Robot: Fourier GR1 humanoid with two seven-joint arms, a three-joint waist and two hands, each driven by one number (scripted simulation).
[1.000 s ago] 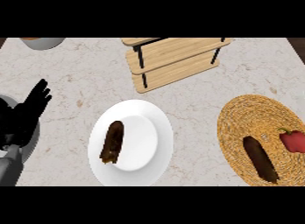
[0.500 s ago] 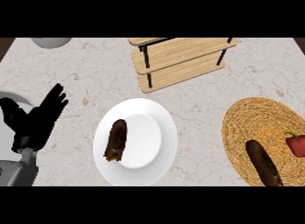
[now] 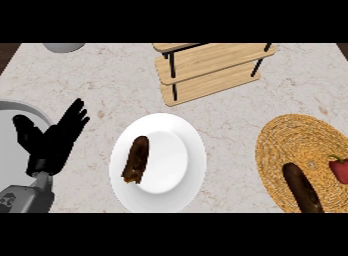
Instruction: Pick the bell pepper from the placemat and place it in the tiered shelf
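Bright, even light; soft grey shading across white plate (image 3: 178, 165).

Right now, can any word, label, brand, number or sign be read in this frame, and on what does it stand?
None. No text shows on the tiered shelf, white plate, placemat, bell pepper or left robot hand.

bell pepper (image 3: 346, 169) on placemat (image 3: 304, 140), left hand (image 3: 53, 140) open

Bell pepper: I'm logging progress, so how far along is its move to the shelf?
Nothing looks done: the bell pepper lies on the woven placemat, apart from the tiered shelf. In hand, nothing: the left hand rests open at the view's left. Left: grasp, carry, place.
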